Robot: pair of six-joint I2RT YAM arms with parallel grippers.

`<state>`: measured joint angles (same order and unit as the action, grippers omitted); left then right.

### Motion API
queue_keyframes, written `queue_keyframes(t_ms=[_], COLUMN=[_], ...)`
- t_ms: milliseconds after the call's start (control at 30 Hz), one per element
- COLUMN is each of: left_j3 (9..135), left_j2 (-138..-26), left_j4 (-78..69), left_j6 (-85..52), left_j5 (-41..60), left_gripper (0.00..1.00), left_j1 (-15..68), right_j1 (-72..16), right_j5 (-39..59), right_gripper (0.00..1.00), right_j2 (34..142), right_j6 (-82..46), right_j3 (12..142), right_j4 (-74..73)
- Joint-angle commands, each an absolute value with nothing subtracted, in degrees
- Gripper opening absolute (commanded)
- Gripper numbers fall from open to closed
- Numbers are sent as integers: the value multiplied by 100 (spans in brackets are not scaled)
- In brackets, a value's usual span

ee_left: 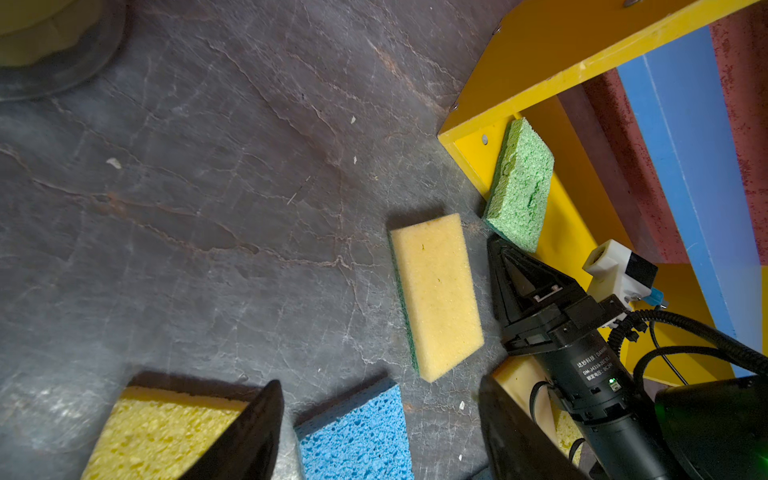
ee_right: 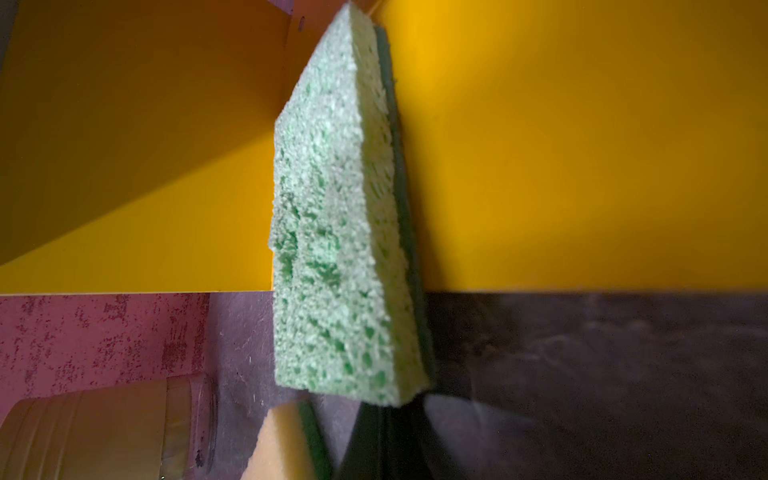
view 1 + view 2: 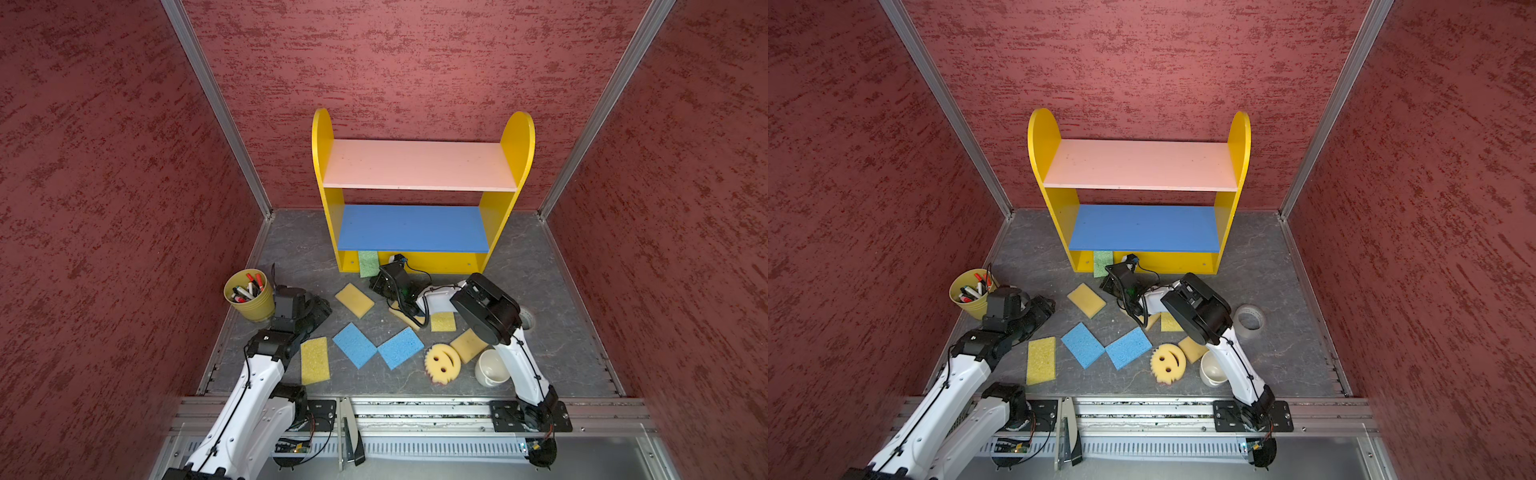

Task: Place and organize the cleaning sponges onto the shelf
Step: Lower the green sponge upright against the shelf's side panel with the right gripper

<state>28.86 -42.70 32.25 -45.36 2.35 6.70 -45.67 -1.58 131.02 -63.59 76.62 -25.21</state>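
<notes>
red textured walls close in three sides of a grey slate-look tabletop [image 3: 299, 249]. far left i see a yellow marker cup [image 3: 248, 300]. just beside it my left gripper [image 3: 321, 311] sits low over the table, fingers spread, nothing between them. nearer me a coarse yellow sponge [image 3: 315, 360] lies flat, then a blue sponge [image 3: 354, 345] and a second blue sponge [image 3: 401, 348] meet corner to corner. behind those a green-backed tan sponge [image 3: 354, 300] lies alone.

against the back wall stands the shelf [image 3: 419, 164], with a pink top board, a blue middle board and a yellow base. the green sponge [image 3: 368, 264] lies at the left end of the bottom tier, across the base's front edge. one end is under the blue board and the other pokes out over the tabletop. my right gripper [image 1: 498, 253] points at that outer end with its fingers pressed together, gripping nothing. i cannot tell whether the tip touches the sponge.

under the right arm lie a half-hidden tan sponge [image 3: 397, 311] and a small yellow sponge [image 3: 443, 322]. nearer me the round smiley sponge [image 3: 442, 362] sits face up, just beside an orange-tan sponge [image 3: 467, 345], and a white mug [image 3: 491, 368] stands close to both. a grey tape roll [image 3: 1250, 321] lies farthest right.
</notes>
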Motion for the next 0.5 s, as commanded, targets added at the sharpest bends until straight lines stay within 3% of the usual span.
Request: queue_keyframes(t_ms=[0,467], left_j3=[2829,2881], left_j2=[-4269,-4297], left_j4=[3067,3112], left_j6=[-4473,-4465], left_j5=[308,325], left_gripper=[74,73], left_j1=[622,598], right_j1=[-4539,-4544], right_j5=[-312,-206], right_gripper=[0,0], right_j2=[13184,13440], right_j6=[-6359,-6107], right_j3=[7888,8496], right_j4=[-2391,-2093])
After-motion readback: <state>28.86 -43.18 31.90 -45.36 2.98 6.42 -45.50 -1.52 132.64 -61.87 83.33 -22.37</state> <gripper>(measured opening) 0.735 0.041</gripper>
